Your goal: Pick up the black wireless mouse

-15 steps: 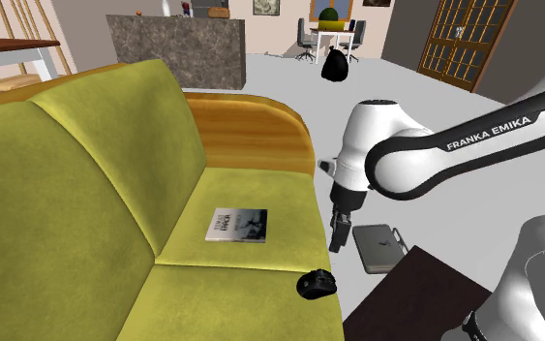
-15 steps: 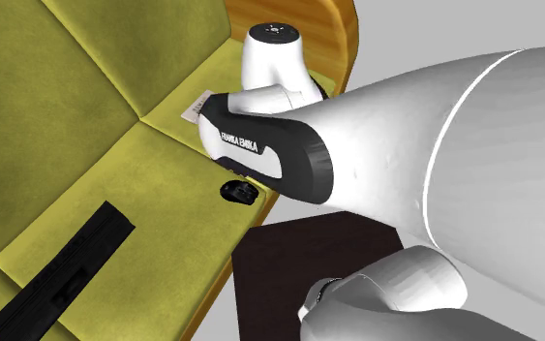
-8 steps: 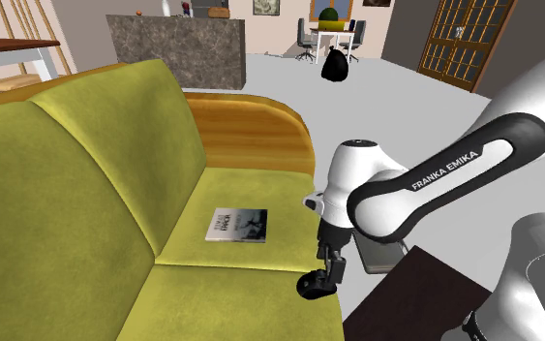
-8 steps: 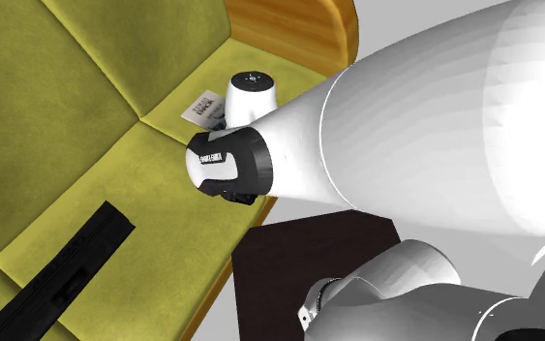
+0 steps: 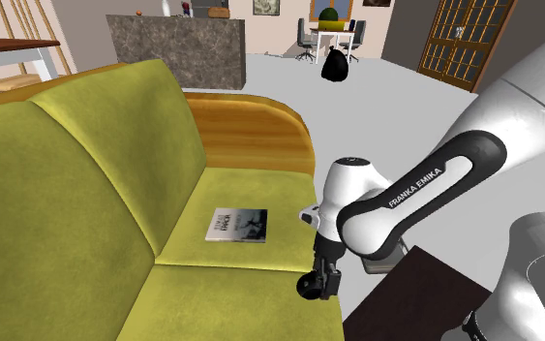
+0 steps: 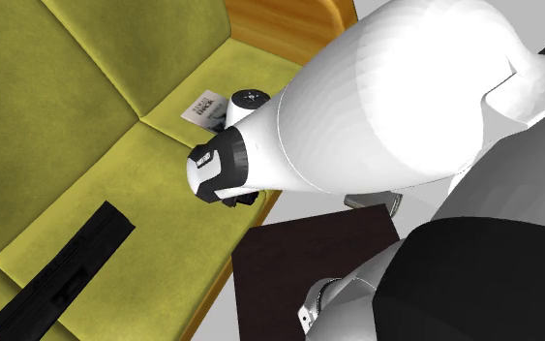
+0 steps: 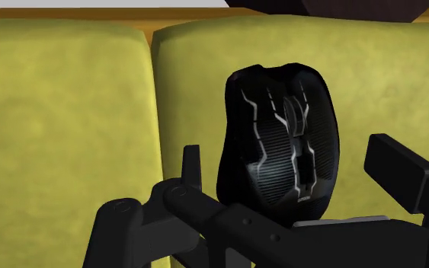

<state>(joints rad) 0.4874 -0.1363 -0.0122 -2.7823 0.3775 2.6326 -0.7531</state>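
The black wireless mouse [image 7: 281, 145], marked with pale lines and a scroll wheel, lies on the yellow-green sofa seat [image 5: 231, 300] close to its front edge. In the shoulder view the mouse [image 5: 309, 287] is partly covered by my gripper [image 5: 326, 281], which has come down over it. In the wrist view my gripper [image 7: 289, 156] is open. The mouse sits between the fingers: one finger [image 7: 192, 167] stands close beside it, the other [image 7: 399, 171] a small gap away. Neither clasps it.
A thin book [image 5: 236, 225] lies on the seat cushion behind the mouse. A long black flat object [image 6: 62, 266] rests further along the sofa. A dark brown side table [image 6: 318, 262] stands by the front edge of the sofa seat, with a grey case [image 5: 388, 254] next to it.
The arm has swung in from beside the sofa edge and lowered. The gripper went from hanging above the floor gap to straddling the mouse. The mouse has not moved.
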